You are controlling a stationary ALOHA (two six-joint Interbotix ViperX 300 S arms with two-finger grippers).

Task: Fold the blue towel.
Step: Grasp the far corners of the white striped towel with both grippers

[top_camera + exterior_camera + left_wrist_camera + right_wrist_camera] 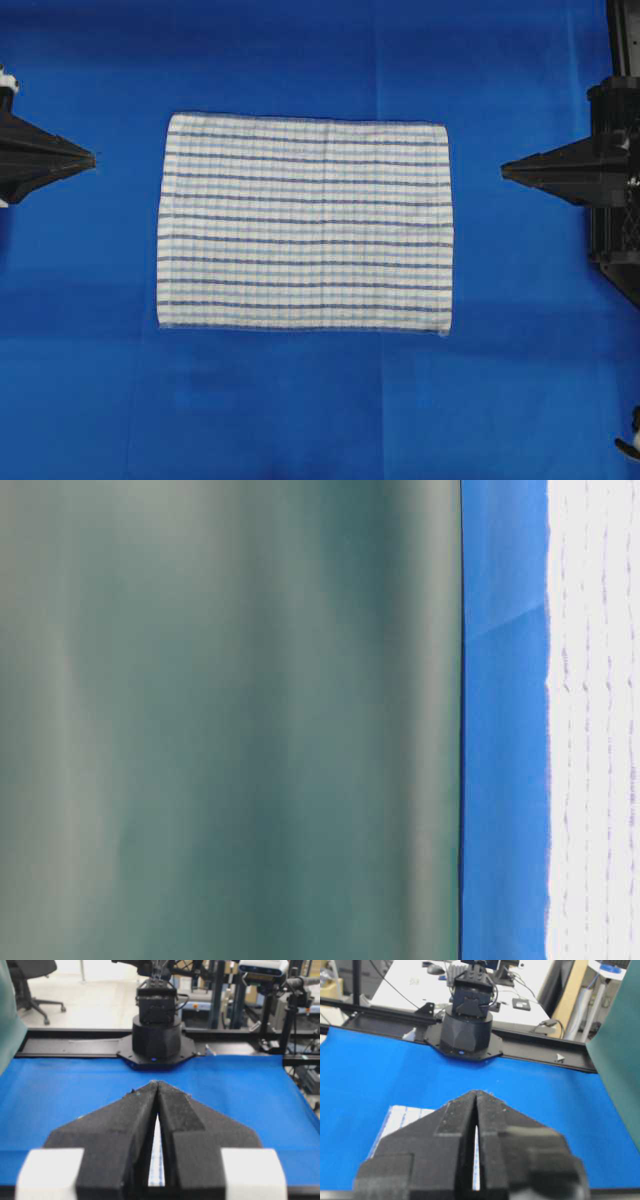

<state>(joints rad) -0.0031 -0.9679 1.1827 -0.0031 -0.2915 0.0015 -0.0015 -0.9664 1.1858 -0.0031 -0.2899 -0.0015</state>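
Item, nearest in each wrist view: the left gripper point(157, 1084), fingers pressed together at the tips and holding nothing; the right gripper point(476, 1093), likewise closed tip to tip and empty. Item: the blue towel point(305, 222), white with thin blue stripes, lying flat and fully spread near the middle of the blue table covering point(300, 410), between the two grippers and well apart from both; no fold made yet, so the task appears to be at its very start. Item, beyond: each arm's black base point(156, 1035) at the far table edge, then lab benches, stands and an office chair point(35, 980) off the table. Nothing on the covering lies between either gripper and the towel. Risks, as judgement: pinching the table covering along with a towel corner, since both are thin cloth lying flush; uneven lifts by the two arms skewing the fold; a corner slipping from a shallow grasp. The table-level view is mostly blocked by a green screen point(230, 720) and would show little of any fault.
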